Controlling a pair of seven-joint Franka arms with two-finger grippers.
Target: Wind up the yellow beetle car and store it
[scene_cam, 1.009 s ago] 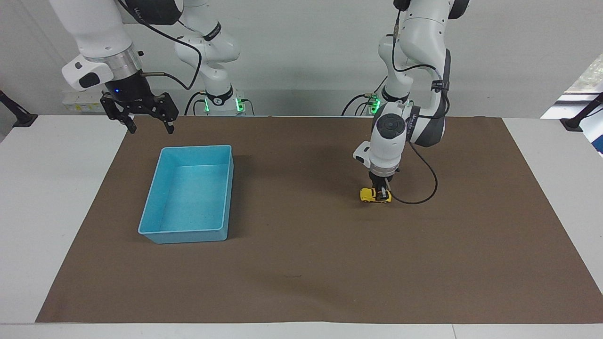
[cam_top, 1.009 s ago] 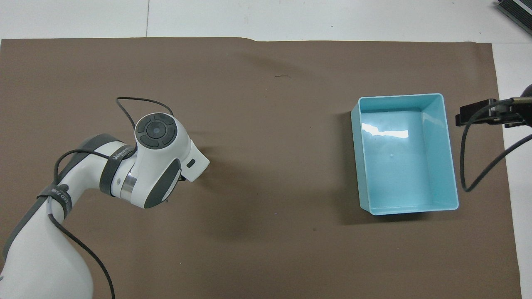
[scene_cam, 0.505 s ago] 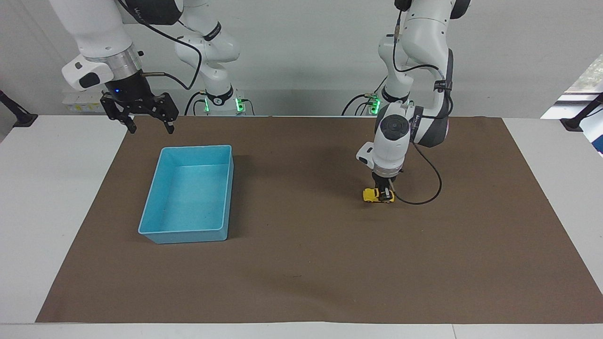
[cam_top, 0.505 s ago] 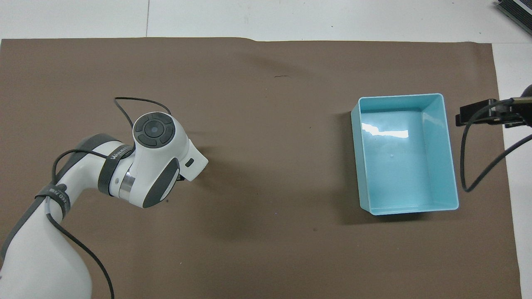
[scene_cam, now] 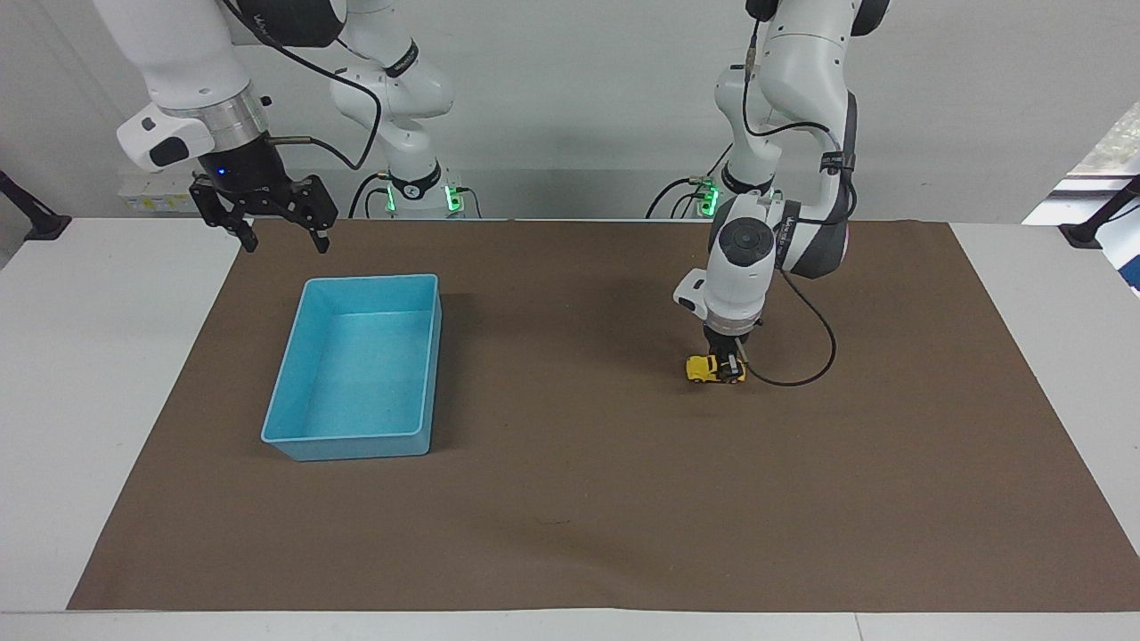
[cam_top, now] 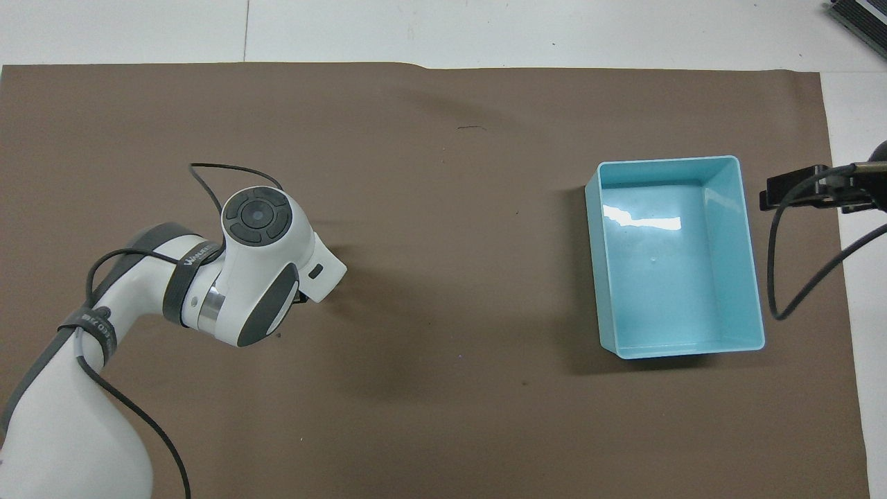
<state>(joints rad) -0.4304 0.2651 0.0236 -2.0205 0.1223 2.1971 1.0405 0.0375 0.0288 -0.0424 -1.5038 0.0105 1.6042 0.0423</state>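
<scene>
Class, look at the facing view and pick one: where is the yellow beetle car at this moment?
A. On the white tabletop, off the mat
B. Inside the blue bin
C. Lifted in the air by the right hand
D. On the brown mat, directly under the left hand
D: the yellow beetle car sits on the brown mat with the left hand down on it, while the blue bin holds nothing.

The left tool (scene_cam: pixel 728 363) has slid the yellow beetle car (scene_cam: pixel 710 369) slightly toward the left arm's end — nothing more.
</scene>
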